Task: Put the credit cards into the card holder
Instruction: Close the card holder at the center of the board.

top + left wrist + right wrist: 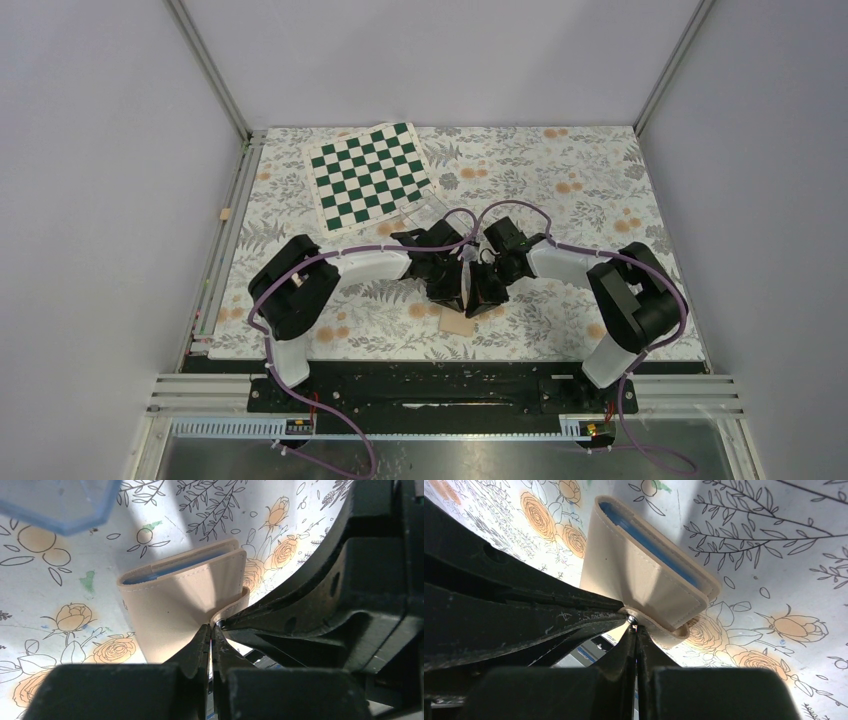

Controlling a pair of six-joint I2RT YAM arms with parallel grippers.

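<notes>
Card holder (185, 605): tan folding wallet, low between the two arms near the front edge of the surface; slot mouth open to view of both wrist cameras, blue showing inside.
Pose: seemingly tipped up at the strap side, far edge down on the floral print; hard to be sure.
Handling: light and thin; soft, leather-like skin, likely to flex and spring back shut rather than keep a shape; smooth face probably slippery under hard fingertips; not fragile.
Where to hold: stitched rim or strap for a thin pinch, one half pinned while the other is peeled open; mouth best left free for the cards.
Snap strap (659, 630): short tab curling off the flap, metal stud at its end.
Left gripper (210, 630): jaws clenched, tips on the strap end, apparently pinching it.
Right gripper (634, 630): jaws clenched just under the stud, tip to tip with the other pair, apparently grasping the same tab.
Credit cards: none made out; blue in the slot either lining or card, cannot tell.
Surface (560, 180): flower-printed cover.
Clear box (55, 505): bluish plastic corner, near but apart.
Chessboard (368, 172): far side, well apart.
</notes>
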